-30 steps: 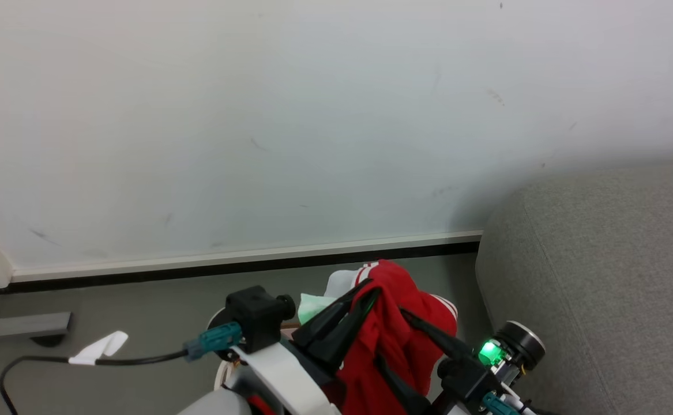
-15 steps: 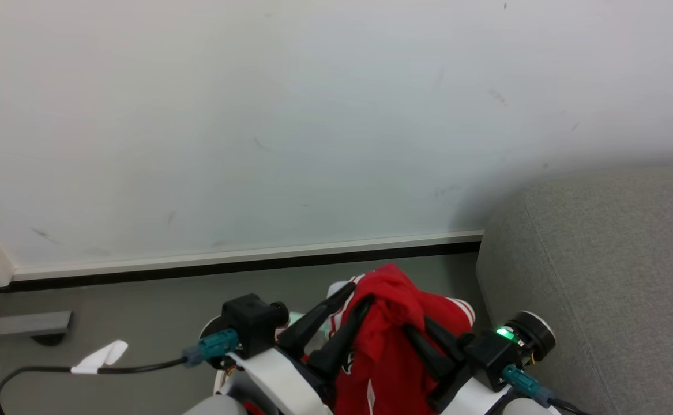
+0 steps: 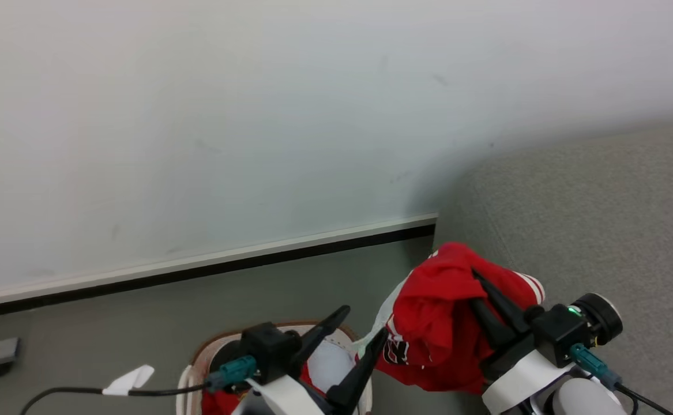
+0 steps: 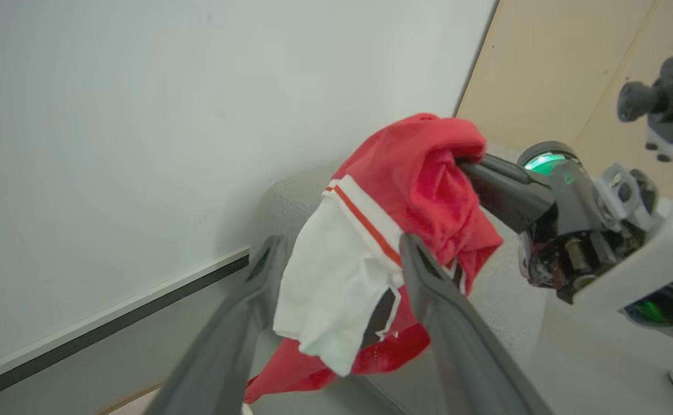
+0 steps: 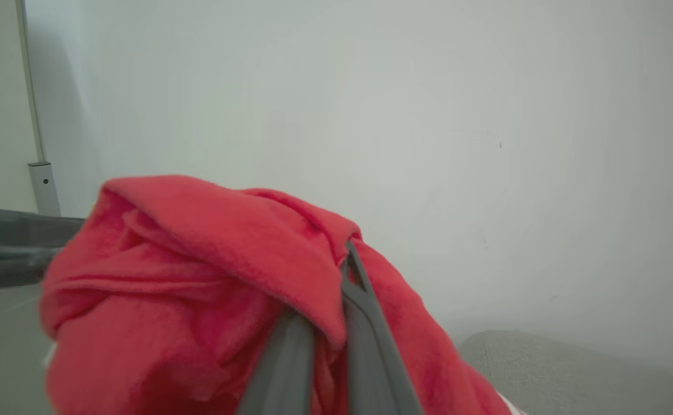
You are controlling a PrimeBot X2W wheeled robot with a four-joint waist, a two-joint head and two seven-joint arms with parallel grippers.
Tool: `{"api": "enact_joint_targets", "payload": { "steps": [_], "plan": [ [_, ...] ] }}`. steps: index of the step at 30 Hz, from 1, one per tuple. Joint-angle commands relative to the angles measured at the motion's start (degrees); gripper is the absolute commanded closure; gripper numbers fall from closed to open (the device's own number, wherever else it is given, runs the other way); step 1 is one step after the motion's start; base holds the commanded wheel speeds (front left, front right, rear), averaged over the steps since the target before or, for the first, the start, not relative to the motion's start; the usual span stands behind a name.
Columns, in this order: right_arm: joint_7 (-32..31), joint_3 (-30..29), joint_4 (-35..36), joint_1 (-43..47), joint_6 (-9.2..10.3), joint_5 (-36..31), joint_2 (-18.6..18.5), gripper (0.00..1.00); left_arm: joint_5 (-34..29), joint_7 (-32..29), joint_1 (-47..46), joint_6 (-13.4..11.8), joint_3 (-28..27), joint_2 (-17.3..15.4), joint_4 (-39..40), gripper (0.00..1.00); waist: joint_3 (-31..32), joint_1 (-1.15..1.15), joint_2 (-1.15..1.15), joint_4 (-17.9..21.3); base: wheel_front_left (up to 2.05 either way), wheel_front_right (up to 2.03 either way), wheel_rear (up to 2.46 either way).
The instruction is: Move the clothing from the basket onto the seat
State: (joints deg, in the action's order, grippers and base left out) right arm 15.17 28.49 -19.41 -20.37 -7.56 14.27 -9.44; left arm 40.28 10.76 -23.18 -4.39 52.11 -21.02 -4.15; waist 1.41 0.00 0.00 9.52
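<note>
The red and white clothing (image 3: 428,311) hangs in the air, bunched around my right gripper (image 3: 477,285), which is shut on it beside the grey seat (image 3: 590,219). In the right wrist view the two fingers (image 5: 365,323) pinch a fold of the red clothing (image 5: 198,259). My left gripper (image 3: 362,325) stands open just left of the garment, above the basket (image 3: 221,341), holding nothing. The left wrist view shows its spread fingers (image 4: 428,276) either side of the dangling clothing (image 4: 417,173), apart from it. More red fabric (image 3: 221,402) lies in the basket.
A white wall with a dark baseboard (image 3: 198,271) runs behind the basket. A black cable with a white tag (image 3: 128,380) trails over the grey floor at the lower left. The seat's rounded corner (image 5: 572,369) sits close under the garment.
The head camera has turned right. My right gripper shut on the clothing, the left gripper opened and let go, and the right arm carried the garment right, towards the seat.
</note>
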Motion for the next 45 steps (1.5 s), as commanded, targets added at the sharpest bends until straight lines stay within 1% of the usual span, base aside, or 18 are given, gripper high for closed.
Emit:
{"api": "enact_joint_targets", "payload": {
  "steps": [1, 6, 11, 16, 21, 23, 26, 30, 32, 35, 36, 37, 38, 39, 43, 45],
  "plan": [
    [0.0, -1.2, 0.6, 0.7, 0.14, -0.2, -0.8, 1.0, -0.8, 0.4, 0.7, 0.4, 0.5, 0.3, -0.8, 0.0, -0.4, 0.0, 0.0, 2.4, 0.0, 0.0, 0.0],
    [0.0, -4.2, 1.8, 1.7, 0.14, -1.0, -1.8, 1.0, -1.3, 1.3, 0.8, 1.1, 1.6, 1.8, -2.8, 0.0, -0.6, 0.0, 0.0, 6.4, 0.0, 0.0, 0.0],
    [0.0, -7.2, 3.3, 2.6, 0.14, -1.6, -2.8, 1.0, -1.5, 2.1, 0.6, 1.6, 2.0, 2.8, -4.1, 0.0, -0.8, 0.0, 0.0, 9.5, 0.0, 0.0, 0.0],
    [0.0, -10.0, 4.8, 3.8, 0.14, -2.0, -3.6, 1.0, -1.6, 2.5, 0.3, 1.7, 2.0, 3.1, -4.8, 0.0, -1.3, 0.0, 0.0, 11.1, 0.0, 0.0, 0.0],
    [0.0, -11.6, 6.0, 4.6, 0.14, -2.4, -3.8, 1.0, -1.8, 2.6, -0.2, 1.9, 2.1, 3.0, -4.9, 0.0, -2.2, 0.0, 0.0, 11.5, 0.0, 0.0, 0.0],
    [0.0, -12.4, 6.5, 4.4, 0.14, -2.4, -3.6, 1.0, -2.0, 2.3, -0.8, 1.8, 2.1, 2.7, -4.6, 0.0, -3.5, 0.0, 0.0, 11.3, 0.0, 0.0, 0.0],
    [0.0, -14.2, 7.3, 2.9, 0.14, -3.3, -2.3, 1.0, -2.8, 1.8, -2.5, 2.1, 1.7, 1.8, -3.7, 0.0, -6.6, 0.0, 0.0, 10.4, 0.0, 0.0, 0.0],
    [0.0, -17.0, 8.5, -0.6, 0.14, -5.5, -1.1, 1.0, -3.9, 0.5, -6.8, 2.5, 0.7, -0.2, -1.6, 0.0, -13.9, 0.0, 0.0, 8.6, 0.0, 0.0, 0.0],
    [0.0, -18.7, 9.0, -3.5, 0.14, -6.7, -0.4, 1.0, -5.1, -0.2, -9.5, 3.0, 0.1, -1.4, -0.4, 0.0, -18.1, 0.0, 0.0, 7.5, 0.0, 0.0, 0.0],
    [-0.2, -21.6, 8.4, -9.0, 0.14, -8.4, -0.4, 1.0, -6.3, -1.1, -13.4, 3.8, -1.0, -3.2, 1.2, 0.0, -24.0, 0.0, 0.0, 5.9, 0.0, 0.0, 0.0],
    [-0.4, -22.7, 7.9, -11.0, 0.14, -9.1, -0.3, 1.0, -6.5, -1.1, -14.5, 4.0, -1.3, -3.7, 1.6, 0.0, -25.5, 0.0, 0.0, 5.5, 0.0, 0.0, 0.0],
    [-0.4, -22.7, 7.9, -11.0, 0.14, -9.1, -0.3, 1.0, -6.5, -1.1, -14.5, 4.0, -1.3, -3.7, 1.6, 0.0, -25.5, 0.0, 0.0, 5.5, 0.0, 0.0, 0.0],
    [-1.5, -25.4, 7.1, -15.5, 0.14, -10.0, -0.9, 1.0, -6.8, -1.4, -16.4, 4.5, -1.9, -4.6, 2.3, 0.0, -28.6, 0.0, 0.0, 4.6, 0.0, 0.0, 0.0],
    [-1.5, -25.4, 7.1, -15.5, 0.14, -10.0, -0.9, 1.0, -6.8, -1.4, -16.4, 4.5, -1.9, -4.6, 2.3, 0.0, -28.6, 0.0, 0.0, 4.6, 0.0, 0.0, 0.0],
    [-4.7, -30.9, 4.4, -26.0, 0.14, -11.6, -3.6, 1.0, -7.5, -1.9, -19.2, 5.3, -2.8, -5.9, 3.5, 0.0, -33.4, 0.0, 0.0, 2.8, 0.0, 0.0, 0.0],
    [-6.8, -34.6, 2.9, -31.6, 0.14, -12.7, -6.0, 1.0, -7.8, -2.0, -20.3, 5.6, -3.0, -6.3, 4.0, 0.0, -35.5, 0.0, 0.0, 1.7, 0.0, 0.0, 0.0]
  ]
}}
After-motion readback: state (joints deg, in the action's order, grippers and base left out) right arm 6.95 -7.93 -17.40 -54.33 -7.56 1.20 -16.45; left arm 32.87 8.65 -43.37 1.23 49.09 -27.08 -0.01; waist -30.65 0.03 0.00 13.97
